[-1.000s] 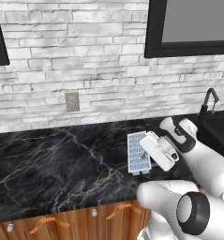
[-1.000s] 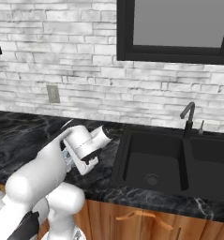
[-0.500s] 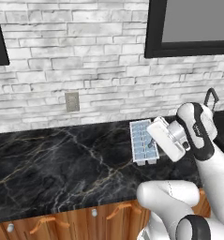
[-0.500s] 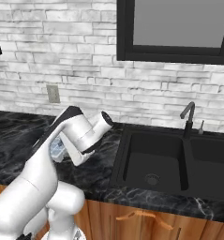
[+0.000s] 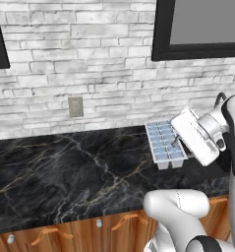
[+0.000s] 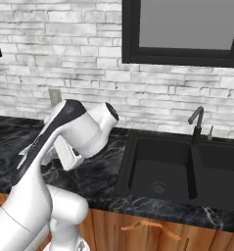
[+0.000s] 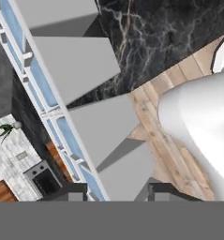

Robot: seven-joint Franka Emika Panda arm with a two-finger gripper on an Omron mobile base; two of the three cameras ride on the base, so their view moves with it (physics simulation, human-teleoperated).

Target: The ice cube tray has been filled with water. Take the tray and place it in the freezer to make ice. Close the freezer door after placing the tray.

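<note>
The ice cube tray (image 5: 161,143) is a white grid with pale blue water (image 5: 158,134) in its cells. It hangs roughly level above the black marble counter (image 5: 65,167), near the counter's right end. My gripper (image 5: 177,143) is shut on the tray's right edge. In the hand view the tray (image 7: 80,89) runs close and slanted across the picture, with its end between my gripper (image 7: 117,191) tips. The freezer and the freezer door are out of view.
A black double sink (image 6: 160,169) with a dark faucet (image 6: 197,122) lies right of the arm. A white brick wall with an outlet (image 5: 75,107) and a dark-framed window (image 5: 202,27) stands behind. Wooden cabinet fronts (image 5: 84,229) run under the counter.
The gripper has lifted the tray off the counter and carried it up and to the right. The arm has swung upward with it.
</note>
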